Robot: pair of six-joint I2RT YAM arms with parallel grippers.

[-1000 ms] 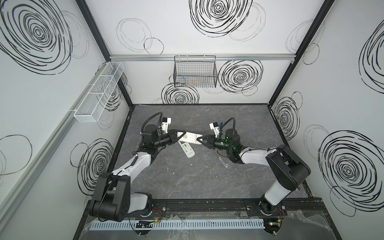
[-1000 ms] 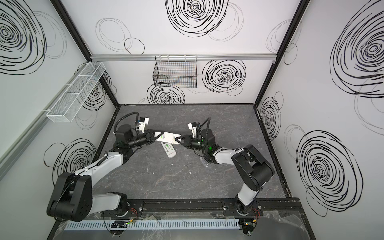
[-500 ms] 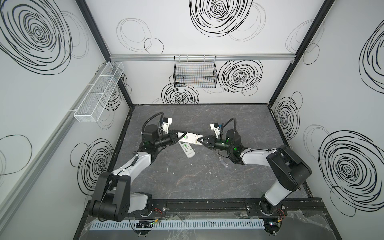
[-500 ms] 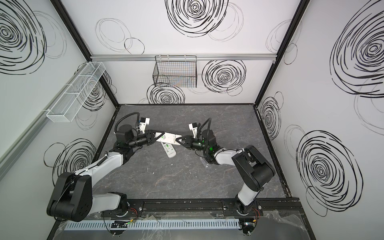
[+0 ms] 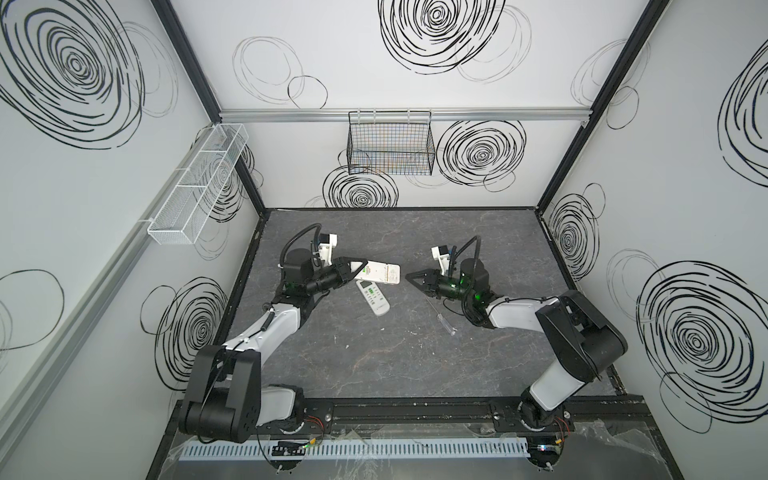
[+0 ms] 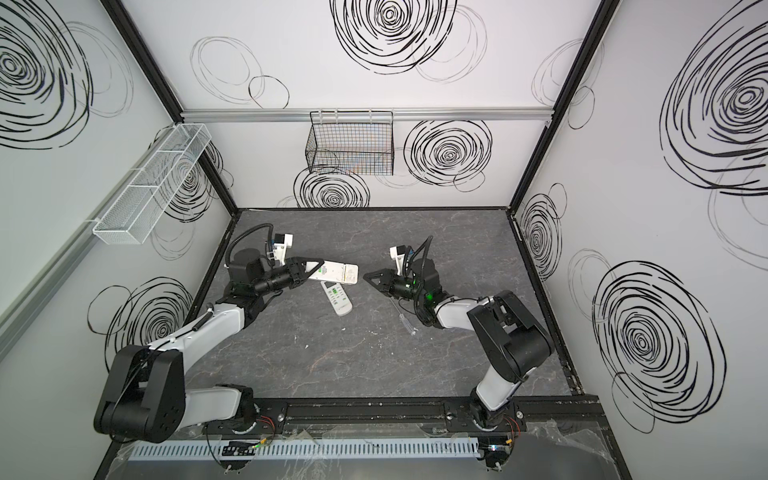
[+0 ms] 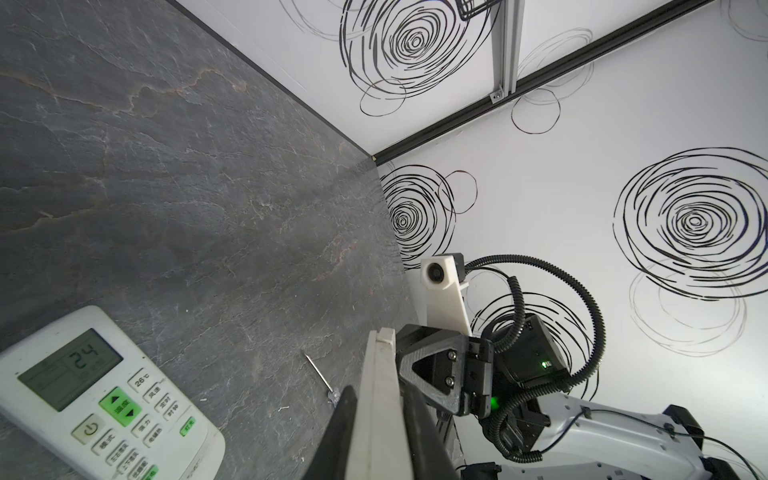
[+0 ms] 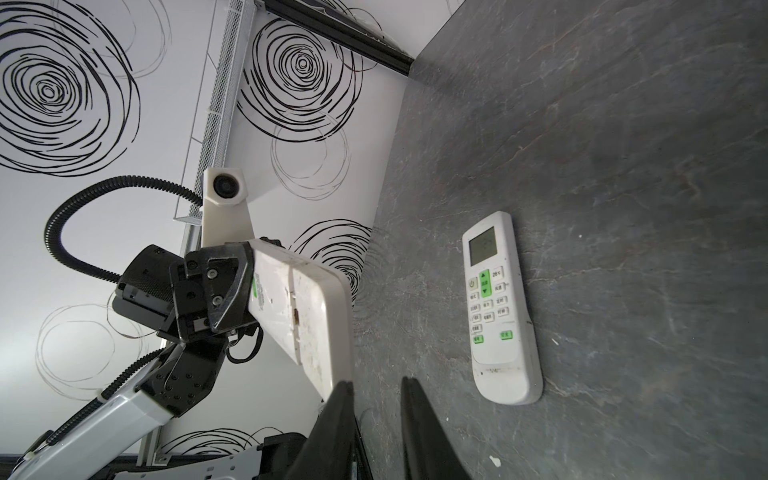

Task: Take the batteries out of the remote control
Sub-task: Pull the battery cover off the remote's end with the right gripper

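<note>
A clear-handled screwdriver (image 5: 442, 318) lies on the desk (image 5: 415, 353) beside the right arm, its shaft angled toward the far left. Just beyond it a lying remote (image 5: 372, 297) for an air conditioner rests face up. Its lit display end points far-left and its long axis runs diagonally.

Farther back, the left gripper (image 5: 353, 270) has its jaws clamped on one end of the held remote (image 5: 380, 273), which is clear of the desk. This remote's long axis runs across the desk, and its free end points at the right gripper (image 5: 413, 276). Its labelled back, with the cover seam, faces up toward the right wrist camera (image 8: 303, 316).

The right gripper's jaws stand narrowly apart with nothing between them. They are aimed at that free end, near it but not touching. The batteries are hidden in every view.

On the left wall hangs a white mesh basket (image 5: 199, 187), and on the back wall a black wire basket (image 5: 390, 149). I cannot tell what either holds.
</note>
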